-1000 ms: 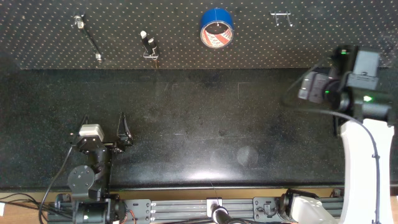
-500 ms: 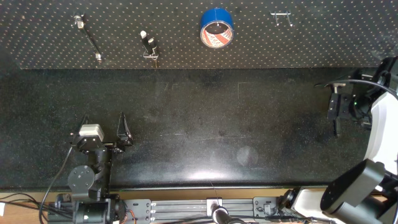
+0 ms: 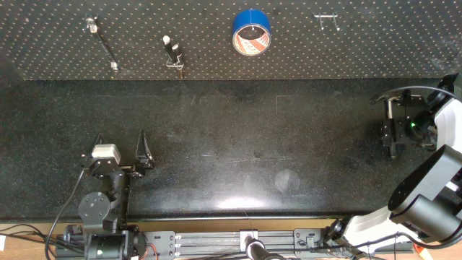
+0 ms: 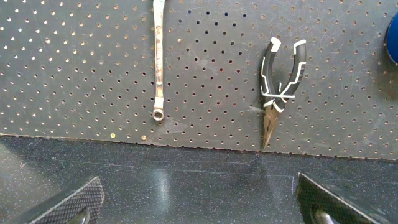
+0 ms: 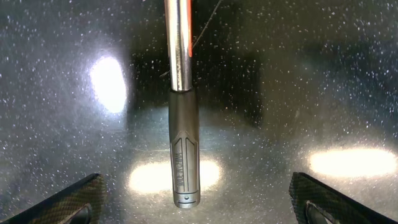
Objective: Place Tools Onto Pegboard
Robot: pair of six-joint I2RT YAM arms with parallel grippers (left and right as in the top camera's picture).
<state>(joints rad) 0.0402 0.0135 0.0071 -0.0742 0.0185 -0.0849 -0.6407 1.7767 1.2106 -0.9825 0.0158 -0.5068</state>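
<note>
**Station check: one tool on the surface, both claws empty**

Top view: The pegboard (image 3: 375, 50) runs along the far side of the dark surface (image 3: 238, 137). From left to right it carries a wrench (image 3: 102, 45), a pair of pliers (image 3: 173, 52), a blue tape roll (image 3: 252, 33) and a bare wire hook (image 3: 327, 22). The left claw (image 3: 120, 146) sits at the near left, close to its base, with its fingers spread wide and nothing between them. The right claw (image 3: 392, 130) is at the far right edge of the surface, well apart from the hung items.

Left wrist view: The left claw (image 4: 199, 202) faces the pegboard. Its two fingers (image 4: 68, 202) stand wide apart and hold nothing. The wrench (image 4: 158, 59) hangs straight down. The pliers (image 4: 278, 87) hang to its right, handles up and nose down.

Right wrist view: The right claw (image 5: 196, 199) hangs over a long-handled tool (image 5: 183, 124) with a bright metal shaft and a dark ribbed grip. The tool lies flat on the surface. The claw is fully open, one finger on each side of the grip, neither touching it.
</note>
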